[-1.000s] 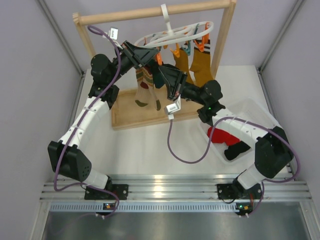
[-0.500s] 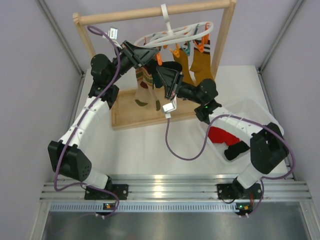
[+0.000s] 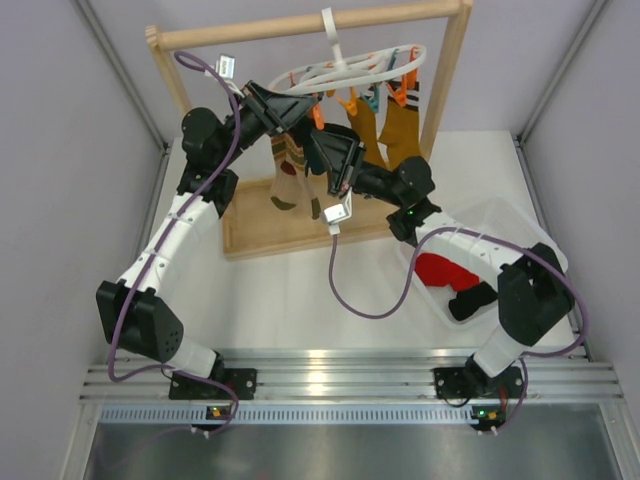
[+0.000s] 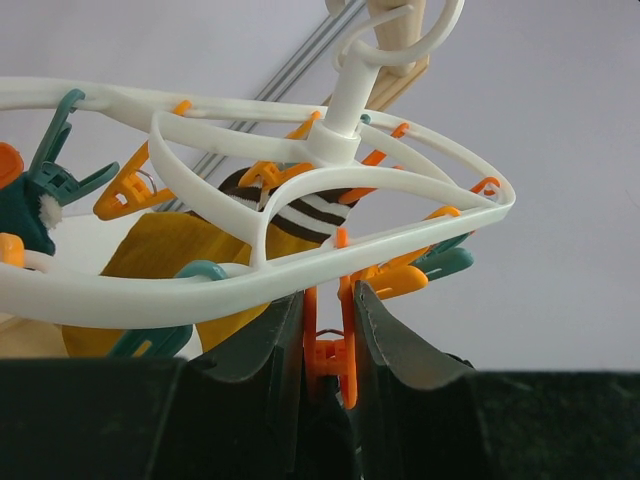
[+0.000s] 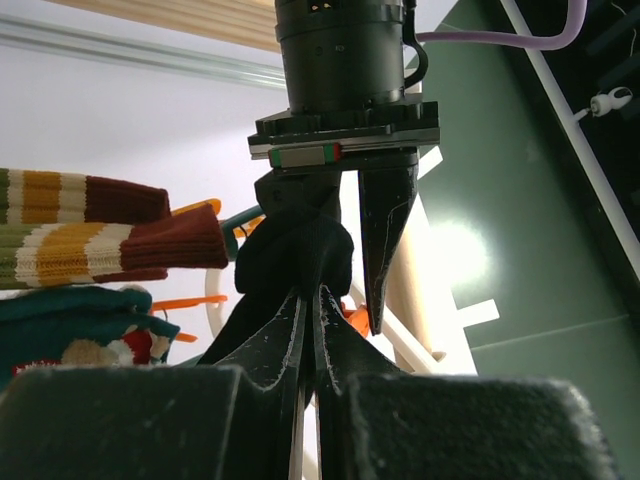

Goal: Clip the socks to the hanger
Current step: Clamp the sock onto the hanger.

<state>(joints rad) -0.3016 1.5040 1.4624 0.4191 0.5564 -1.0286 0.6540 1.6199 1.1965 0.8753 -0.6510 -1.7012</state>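
Left wrist: my left end effector pinches orange clip under hanger rim, likely to open it; right end effector, clamped tight on black sock, holds it beside clip

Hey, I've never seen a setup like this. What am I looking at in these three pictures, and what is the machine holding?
These are two robot arms bolted at the near edge of a table. One picture looks down from above. The other two come from a small camera on each wrist, so that arm's own fingers show at the bottom.

A wooden rack carries a white ring hanger with small clips. Yellow socks and striped socks hang from it. A clear bin on the right holds a red sock and a dark sock.

The left arm's fingers pinch an orange clip on the hanger. The right arm's fingers are closed on a black sock, held up close to the hanger.
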